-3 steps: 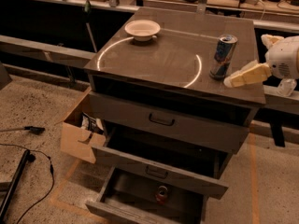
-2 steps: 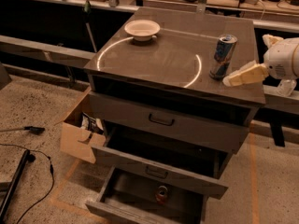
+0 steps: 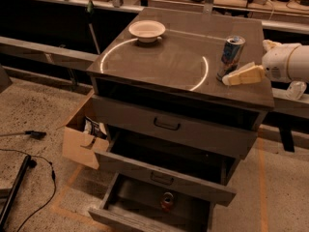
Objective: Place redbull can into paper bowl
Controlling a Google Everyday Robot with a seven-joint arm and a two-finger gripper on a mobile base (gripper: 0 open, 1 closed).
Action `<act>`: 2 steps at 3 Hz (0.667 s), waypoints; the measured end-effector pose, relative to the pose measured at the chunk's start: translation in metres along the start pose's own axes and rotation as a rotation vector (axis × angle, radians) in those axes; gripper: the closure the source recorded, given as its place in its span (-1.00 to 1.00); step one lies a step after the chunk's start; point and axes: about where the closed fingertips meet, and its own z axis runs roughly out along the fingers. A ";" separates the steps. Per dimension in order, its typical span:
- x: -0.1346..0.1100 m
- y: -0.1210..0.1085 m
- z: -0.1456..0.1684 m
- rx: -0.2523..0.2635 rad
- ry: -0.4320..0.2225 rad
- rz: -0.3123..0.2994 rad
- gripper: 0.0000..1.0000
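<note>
The redbull can point(image 3: 231, 57) stands upright on the right side of the dark cabinet top point(image 3: 169, 62). It is slim, blue and silver, with a silver top. The white paper bowl point(image 3: 147, 30) sits at the far left of the same top, near the back edge, with nothing visible in it. My gripper point(image 3: 241, 74) comes in from the right edge on a white arm point(image 3: 287, 62). It sits low over the cabinet top, just to the right of the can and close to its base.
A bright ring of light point(image 3: 154, 57) lies on the cabinet top between bowl and can. Below, the lower drawers are pulled open. The bottom drawer point(image 3: 154, 207) holds a short reddish can point(image 3: 167, 200). A cardboard box point(image 3: 84, 137) sits left of the cabinet. Cables point(image 3: 29, 178) lie on the floor.
My gripper has edged slightly left, closer to the redbull can. The can and the bowl have not moved.
</note>
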 end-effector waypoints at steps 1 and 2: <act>0.005 -0.002 0.014 -0.022 -0.054 0.102 -1.00; 0.005 -0.007 0.024 -0.029 -0.125 0.158 -0.76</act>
